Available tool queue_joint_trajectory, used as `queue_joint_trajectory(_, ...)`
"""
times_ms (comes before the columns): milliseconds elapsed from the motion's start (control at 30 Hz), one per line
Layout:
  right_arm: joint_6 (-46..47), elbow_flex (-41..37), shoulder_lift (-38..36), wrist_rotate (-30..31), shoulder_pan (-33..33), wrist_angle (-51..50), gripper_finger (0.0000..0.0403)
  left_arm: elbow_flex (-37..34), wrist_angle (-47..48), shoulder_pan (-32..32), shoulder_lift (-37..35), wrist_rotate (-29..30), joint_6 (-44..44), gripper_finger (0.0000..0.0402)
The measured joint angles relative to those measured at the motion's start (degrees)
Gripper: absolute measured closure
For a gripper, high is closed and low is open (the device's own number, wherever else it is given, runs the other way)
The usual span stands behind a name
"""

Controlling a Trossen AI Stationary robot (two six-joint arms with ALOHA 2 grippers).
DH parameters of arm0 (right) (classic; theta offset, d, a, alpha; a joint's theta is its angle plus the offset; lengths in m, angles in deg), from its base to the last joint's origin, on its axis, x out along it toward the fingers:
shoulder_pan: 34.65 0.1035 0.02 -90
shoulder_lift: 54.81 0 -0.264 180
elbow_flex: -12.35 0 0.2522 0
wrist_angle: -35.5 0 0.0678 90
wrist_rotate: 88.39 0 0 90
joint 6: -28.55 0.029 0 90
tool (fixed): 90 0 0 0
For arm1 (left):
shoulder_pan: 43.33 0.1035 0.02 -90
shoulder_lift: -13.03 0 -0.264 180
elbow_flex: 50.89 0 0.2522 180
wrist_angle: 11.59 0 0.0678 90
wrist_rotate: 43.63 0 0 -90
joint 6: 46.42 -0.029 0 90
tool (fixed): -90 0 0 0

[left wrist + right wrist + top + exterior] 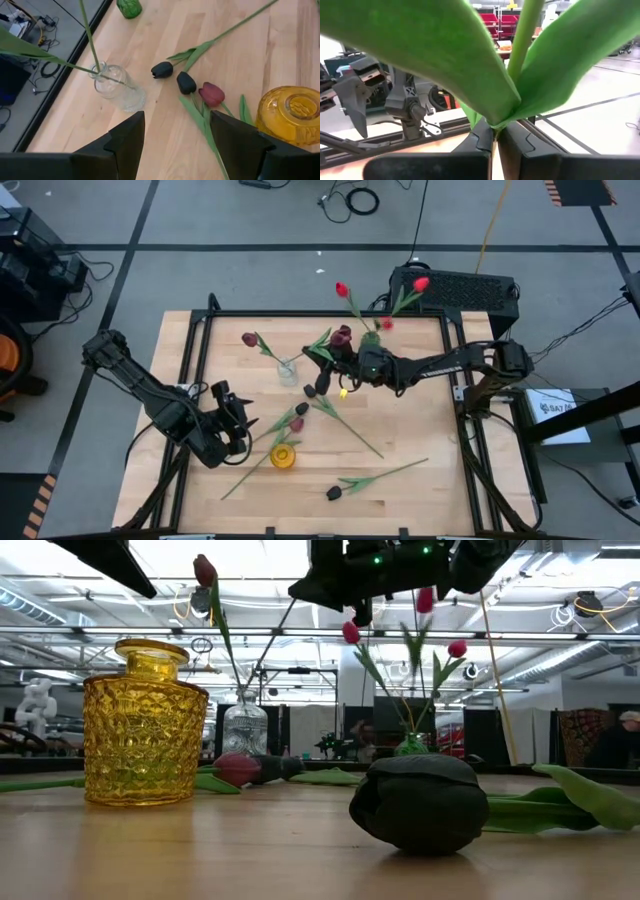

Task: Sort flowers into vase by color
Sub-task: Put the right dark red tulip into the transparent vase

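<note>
Near-black tulip head lies closest at the table's front edge, the yellow vase beside it. Mid-table, the right gripper is clenched on a tulip stem held aloft, apparently for vase delivery next. Its wrist view shows that grip; the left gripper waits released near the left edge.

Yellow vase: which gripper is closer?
Left. The left gripper is open just beside the yellow vase; the right gripper is farther across the table, shut on a tulip stem.
</note>
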Motion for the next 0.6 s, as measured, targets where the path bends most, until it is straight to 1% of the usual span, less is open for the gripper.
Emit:
queue_joint_trajectory(467,-1.5,0.0,-2.6,0.6,3.4,0.8,0.0397,0.0,0.1,0.0,0.0,-0.2,0.0,0.0171)
queue_joint_trajectory(600,-3.8,2.1,-3.0,2.4,4.9,-2.7,0.0397,0.0,0.1,0.0,0.0,-0.2,0.0,0.0171)
